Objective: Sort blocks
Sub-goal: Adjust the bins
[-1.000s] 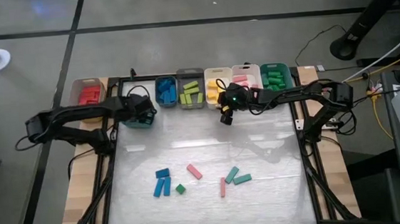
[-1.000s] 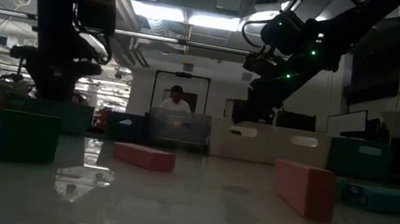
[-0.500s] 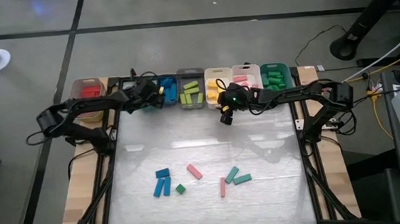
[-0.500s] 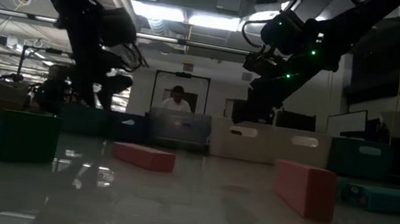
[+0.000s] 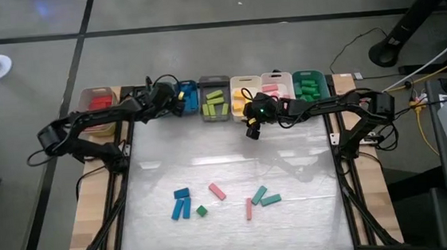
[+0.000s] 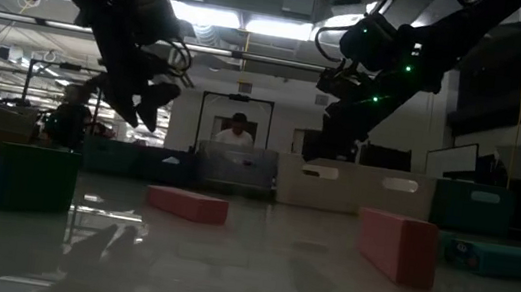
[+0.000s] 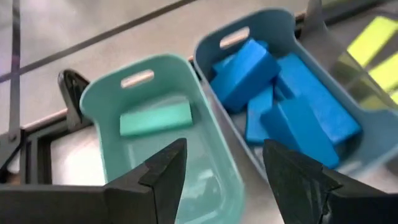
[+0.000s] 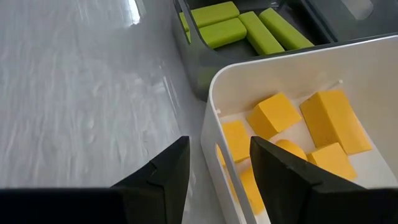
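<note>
no readable text, label, brand, number or sign shows in any view.

**Bins, table, room clutter**

Row of bins along the table's far edge: tan bin [image 5: 96, 103], teal bin [image 7: 163, 143], blue bin [image 7: 292, 74], grey bin [image 5: 214, 102], white bin [image 8: 298, 124], another white bin [image 5: 272, 78], dark green bin [image 5: 308, 85]. Glossy white table [image 5: 226, 161] on a wooden frame. Grey floor with dark seams; cables [image 5: 435, 76] trail at the right, a black stand base [image 5: 387, 51] nearby. A person [image 6: 236, 133] sits beyond the table, framed by a doorway. Ceiling lights [image 6: 256, 24] overhead.
</note>
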`<state>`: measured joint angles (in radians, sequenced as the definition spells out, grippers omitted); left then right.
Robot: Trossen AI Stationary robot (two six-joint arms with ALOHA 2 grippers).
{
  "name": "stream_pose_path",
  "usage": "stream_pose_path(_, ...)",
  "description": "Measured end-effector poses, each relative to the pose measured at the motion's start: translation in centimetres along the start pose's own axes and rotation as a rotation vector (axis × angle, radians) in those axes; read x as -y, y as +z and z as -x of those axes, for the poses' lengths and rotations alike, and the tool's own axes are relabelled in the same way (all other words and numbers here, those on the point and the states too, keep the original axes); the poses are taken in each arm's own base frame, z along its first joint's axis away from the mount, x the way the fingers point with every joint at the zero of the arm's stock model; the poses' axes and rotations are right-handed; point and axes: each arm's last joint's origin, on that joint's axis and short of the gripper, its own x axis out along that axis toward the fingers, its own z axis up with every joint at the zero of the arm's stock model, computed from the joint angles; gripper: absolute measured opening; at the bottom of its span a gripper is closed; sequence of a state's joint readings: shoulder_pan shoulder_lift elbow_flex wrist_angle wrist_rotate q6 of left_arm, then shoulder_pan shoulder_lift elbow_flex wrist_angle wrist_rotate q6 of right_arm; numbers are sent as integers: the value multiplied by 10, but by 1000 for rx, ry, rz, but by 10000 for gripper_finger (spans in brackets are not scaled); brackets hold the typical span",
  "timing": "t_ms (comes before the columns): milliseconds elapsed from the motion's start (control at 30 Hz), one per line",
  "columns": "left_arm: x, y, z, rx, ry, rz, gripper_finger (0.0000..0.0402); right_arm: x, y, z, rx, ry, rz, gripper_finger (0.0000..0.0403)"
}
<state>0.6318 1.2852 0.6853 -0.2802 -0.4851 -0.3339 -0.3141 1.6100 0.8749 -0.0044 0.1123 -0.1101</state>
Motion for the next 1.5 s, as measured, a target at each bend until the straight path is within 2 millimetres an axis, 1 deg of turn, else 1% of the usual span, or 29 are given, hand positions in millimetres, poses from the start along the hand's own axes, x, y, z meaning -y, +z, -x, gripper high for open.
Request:
stream_pose_path(133, -1, -6, 9, -48, -3, -31, 200, 0, 0, 0, -1, 0, 0, 170)
stream_pose_path(200, 1, -10, 13, -86, -46, -34, 200, 0, 0, 0, -2, 6, 0, 170)
stream_pose_path(267, 7, -14, 18, -132, -157, -22, 200, -2, -1, 0, -3, 65, 1, 170)
stream_pose_path(367, 23, -20, 27, -218, -392, -39, 200, -10, 0, 3, 1, 196, 5, 170)
stream_pose_path(467, 42, -28, 40, -260, -573, -102, 200, -28, 1, 10, -7, 297, 39, 170)
stream_pose_path(700, 80, -44, 75, -177, -776, -255, 200, -79, 1, 40, -15, 419, 177, 170)
stream_pose_path(767, 88, -47, 83, -138, -819, -293, 200, -92, 1, 49, -9, 396, 218, 170)
stream_pose_path(867, 95, -49, 91, -83, -851, -310, 200, -101, 0, 53, -1, 256, 255, 170)
stream_pose_path(933, 98, -50, 95, -57, -857, -312, 200, -100, -1, 52, -4, 166, 260, 170)
stream_pose_path(1000, 100, -51, 97, -49, -861, -312, 200, -99, -2, 51, -15, 134, 254, 170)
stream_pose_path(1067, 100, -52, 98, -48, -862, -317, 200, -100, -3, 52, -25, 140, 252, 170)
stream_pose_path(1133, 101, -53, 99, -44, -863, -322, 200, -106, -1, 57, 2, 168, 270, 170)
stream_pose_path(1300, 101, -55, 98, -45, -854, -325, 200, -136, 3, 77, 60, 262, 337, 170)
stream_pose_path(1400, 101, -55, 98, -41, -851, -330, 200, -153, -3, 85, 59, 330, 385, 170)
stream_pose_path(1500, 101, -55, 98, -32, -853, -339, 200, -164, -12, 80, 3, 360, 411, 170)
